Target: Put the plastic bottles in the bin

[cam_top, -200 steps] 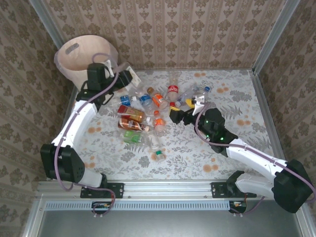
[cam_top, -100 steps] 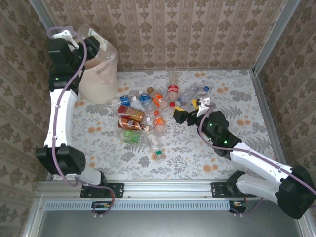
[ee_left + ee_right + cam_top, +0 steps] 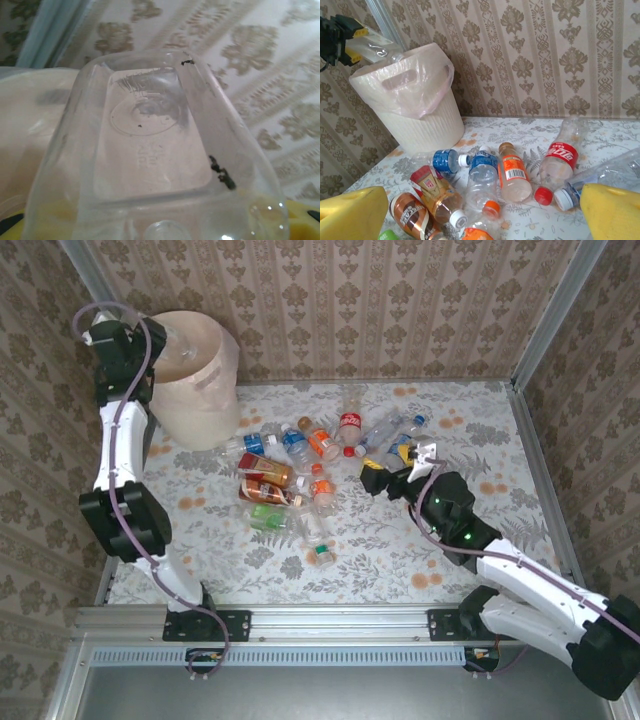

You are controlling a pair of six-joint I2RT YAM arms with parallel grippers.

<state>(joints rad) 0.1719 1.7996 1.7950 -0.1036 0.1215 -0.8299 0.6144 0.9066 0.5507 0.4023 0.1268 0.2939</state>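
My left gripper [image 3: 135,340] is up at the bin's left rim, shut on a clear whitish-labelled plastic bottle [image 3: 172,340] that lies level over the round cream bin [image 3: 200,380]. The left wrist view looks along that bottle [image 3: 145,115] to its base. In the right wrist view the same bottle [image 3: 375,47] sticks out over the bagged bin [image 3: 420,110]. Several plastic bottles lie on the table: a red-labelled one [image 3: 350,425], an orange-labelled one [image 3: 514,172] and a blue-labelled one [image 3: 482,172]. My right gripper [image 3: 393,465] hovers open at the pile's right side, its yellow fingers [image 3: 615,215] wide apart.
Wallpapered walls close the table [image 3: 450,530] at the back and both sides. A metal rail [image 3: 330,620] runs along the near edge. Brown-labelled bottles [image 3: 265,470] and a green one [image 3: 268,516] lie at the pile's left. Bare patterned cloth lies right of the pile.
My left arm swung up from the pile's far-left edge to the bin, carrying the clear bottle. My right gripper drew back a little to the right, still open.
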